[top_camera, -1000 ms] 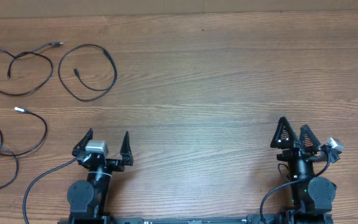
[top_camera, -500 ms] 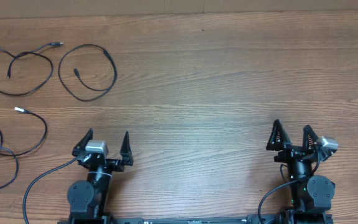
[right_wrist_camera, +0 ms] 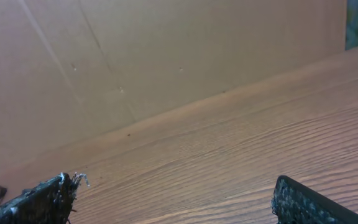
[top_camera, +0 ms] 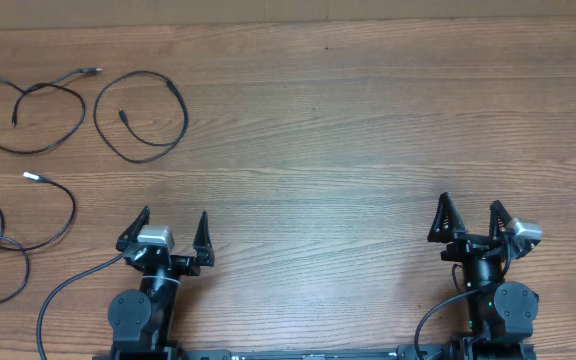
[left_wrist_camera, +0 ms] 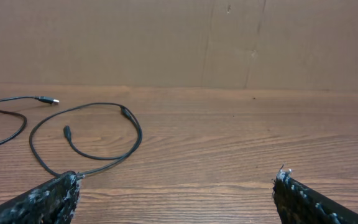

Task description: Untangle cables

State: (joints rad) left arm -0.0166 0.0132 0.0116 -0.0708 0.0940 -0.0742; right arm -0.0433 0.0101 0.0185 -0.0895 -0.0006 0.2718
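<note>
1. The only change over the last second is at the right hand [top_camera: 468, 200]. Its wrist has turned from a skewed pose to a less skewed one, so both fingers now point at the far edge of the counter [top_camera: 348, 130]. It sits by the near edge towards the right corner, its jaws spread wide with nothing between them.
2. The left hand [top_camera: 175, 213] has not shifted. It sits at the near edge left of centre, jaws equally wide and empty.
3. The cables have not stirred. All three lie apart in the left part of the counter.
   - The plug-ended cable [top_camera: 88, 71] curls in the far-left corner.
   - The middle cable [top_camera: 183, 105] forms an open loop just to the right of it.
   - The silver-tipped cable [top_camera: 72, 205] trails along the left edge, nearer the left hand, and runs off the picture there.
4. From overhead no cord crosses another, though the silver-tipped one crosses itself near the left edge.
5. In the left wrist view the middle cable lies ahead of the left-hand finger on bare wood.
6. My judgement is that the untangling looks done. The cords are separate, and the right arm straightening a little reads as settling into a rest pose like the left.
</note>
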